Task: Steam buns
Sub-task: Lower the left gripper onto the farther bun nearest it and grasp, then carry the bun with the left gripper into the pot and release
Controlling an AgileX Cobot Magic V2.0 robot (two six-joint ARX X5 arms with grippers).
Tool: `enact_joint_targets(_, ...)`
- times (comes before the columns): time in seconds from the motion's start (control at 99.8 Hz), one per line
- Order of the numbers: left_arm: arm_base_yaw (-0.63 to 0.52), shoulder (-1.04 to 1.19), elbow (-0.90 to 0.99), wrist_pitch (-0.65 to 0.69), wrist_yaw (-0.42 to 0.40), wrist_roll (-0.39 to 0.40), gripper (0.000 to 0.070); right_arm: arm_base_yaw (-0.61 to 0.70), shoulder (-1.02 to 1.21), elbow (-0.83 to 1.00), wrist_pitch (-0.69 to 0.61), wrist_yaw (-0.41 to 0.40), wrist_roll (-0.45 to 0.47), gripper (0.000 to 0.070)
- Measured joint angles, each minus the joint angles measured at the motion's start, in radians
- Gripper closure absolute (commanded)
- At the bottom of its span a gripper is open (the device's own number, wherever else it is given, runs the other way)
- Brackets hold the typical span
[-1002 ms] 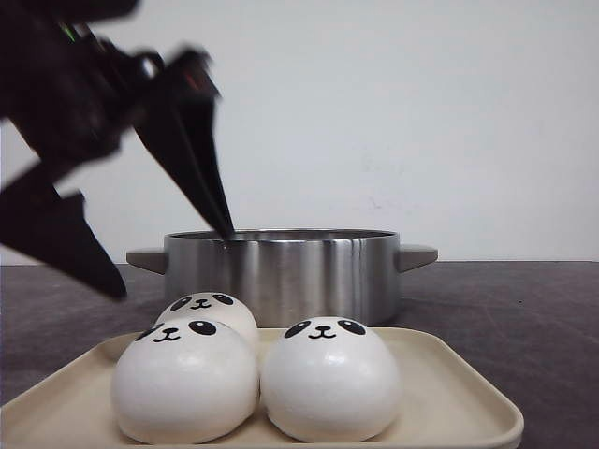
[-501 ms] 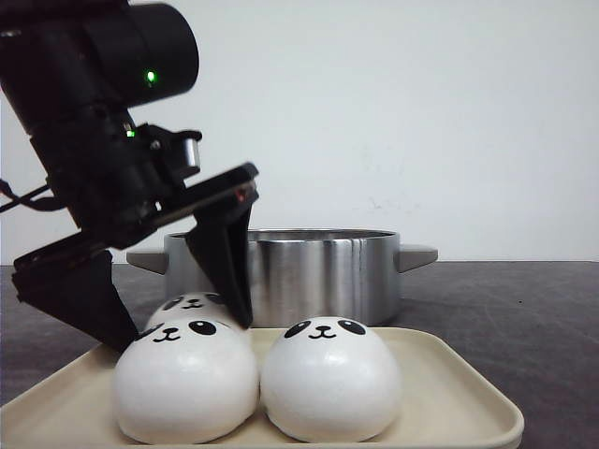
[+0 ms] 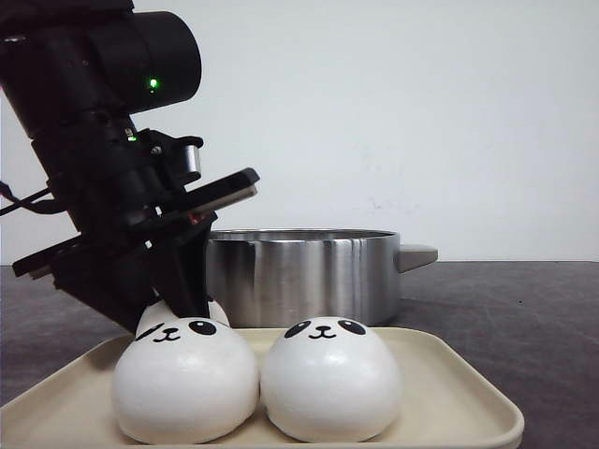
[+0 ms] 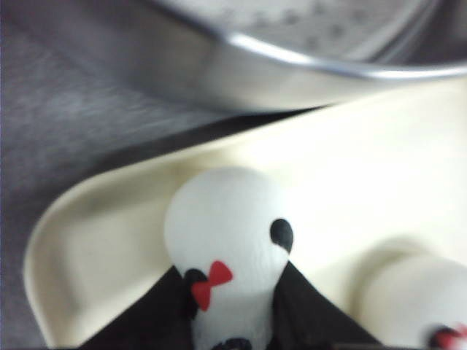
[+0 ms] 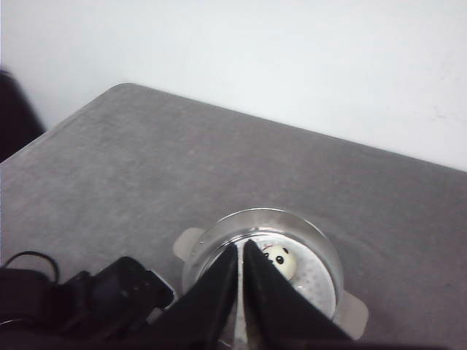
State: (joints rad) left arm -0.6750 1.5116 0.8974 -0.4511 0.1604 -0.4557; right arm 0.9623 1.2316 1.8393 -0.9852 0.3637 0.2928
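Observation:
Three white panda-face buns sit on the cream tray [image 3: 449,374]: one front left [image 3: 185,379], one front right [image 3: 330,379], and a rear-left bun [image 3: 221,312] mostly hidden behind my left gripper [image 3: 173,313]. That gripper is shut on the rear-left bun; in the left wrist view the bun [image 4: 226,226] is squeezed between the black fingers [image 4: 314,313] and bears a red bow mark. Another bun [image 5: 280,261] lies inside the steel pot [image 5: 321,240]. My right gripper [image 5: 241,248] is shut and empty, high above the pot.
The steel pot [image 3: 299,276] with side handles stands just behind the tray, close to the held bun; its rim also shows in the left wrist view [image 4: 292,65]. The dark grey table [image 3: 524,309] runs to a white wall. My left arm [image 5: 80,299] shows beside the pot.
My left gripper came down from just above the buns on the tray, stood open round the rear-left bun, and has now closed on it.

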Motion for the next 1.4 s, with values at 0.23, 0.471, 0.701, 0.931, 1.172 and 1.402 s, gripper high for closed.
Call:
enact_joint_targets(0.23, -0.035, -0.204, 0.14, 0.164, -0.185, 0.07, 0.069, 0.0, 0.0, 0.0, 0.002, 0.003, 0.0, 0.0697)
enact_joint_targets(0.471, 0.071, -0.063, 0.21, 0.249, -0.24, 0.156, 0.0691, 0.006, 0.0, 0.0, 0.002, 0.003, 0.0, 0.0697)
enact_joint_targets(0.701, 0.132, 0.126, 0.288, 0.261, -0.24, 0.169, 0.069, 0.006, 0.0, 0.0, 0.002, 0.003, 0.0, 0.0697)
enact_joint_targets(0.931, 0.157, 0.248, 0.319, 0.249, -0.214, 0.167, 0.0292, 0.006, 0.0, 0.0, 0.0, 0.003, 0.0, 0.0697)
enact_joint_targets(1.172, 0.157, 0.25, 0.32, 0.248, -0.187, 0.137, 0.0096, 0.006, -0.001, -0.025, -0.04, 0.019, -0.005, 0.0697)
enact_joint_targets(1.402, 0.157, 0.163, 0.325, 0.186, -0.18, 0.127, 0.0104, -0.001, -0.002, -0.179, -0.061, 0.032, 0.0, 0.0697)
